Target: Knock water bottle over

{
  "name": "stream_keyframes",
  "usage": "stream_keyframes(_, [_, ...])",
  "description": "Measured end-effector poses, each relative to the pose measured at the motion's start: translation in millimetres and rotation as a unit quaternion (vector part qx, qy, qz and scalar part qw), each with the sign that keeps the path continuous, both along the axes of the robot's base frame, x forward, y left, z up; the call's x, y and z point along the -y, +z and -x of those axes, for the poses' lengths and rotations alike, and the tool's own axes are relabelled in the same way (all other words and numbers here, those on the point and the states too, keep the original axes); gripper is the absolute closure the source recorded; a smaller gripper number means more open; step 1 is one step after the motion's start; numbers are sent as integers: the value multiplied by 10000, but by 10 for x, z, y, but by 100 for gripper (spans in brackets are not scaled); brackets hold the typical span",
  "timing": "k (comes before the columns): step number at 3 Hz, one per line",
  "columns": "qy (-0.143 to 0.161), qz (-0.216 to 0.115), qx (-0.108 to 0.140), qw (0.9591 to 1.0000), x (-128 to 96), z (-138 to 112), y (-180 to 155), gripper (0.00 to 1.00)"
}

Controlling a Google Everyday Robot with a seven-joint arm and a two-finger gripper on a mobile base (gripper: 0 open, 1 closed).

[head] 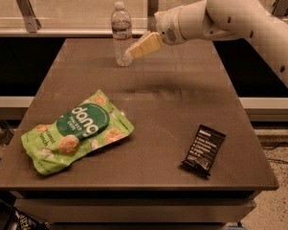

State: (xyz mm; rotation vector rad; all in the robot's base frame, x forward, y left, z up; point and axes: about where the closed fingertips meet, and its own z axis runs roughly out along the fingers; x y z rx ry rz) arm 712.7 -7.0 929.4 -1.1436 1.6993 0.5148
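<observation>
The water bottle (121,33) is clear ribbed plastic with a white cap and a thin reddish label band. It stands upright at the far middle of the brown table (172,95). My gripper (132,52) comes in from the right on the white arm, and its pale tip is at the bottle's right side, about level with its lower half, but nearer the camera and not touching it.
A green Dang snack bag (76,131) lies at the table's front left. A black snack bar (204,149) lies at the front right. A metal rail with posts (153,4) runs behind the table.
</observation>
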Motion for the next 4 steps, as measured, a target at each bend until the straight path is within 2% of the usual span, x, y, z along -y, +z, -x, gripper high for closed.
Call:
stream_keyframes(2, [88, -155, -62, 9998, -255, -185, -51, 0])
stream_keyframes(4, [24, -303, -116, 9995, -411, -307, -95, 0])
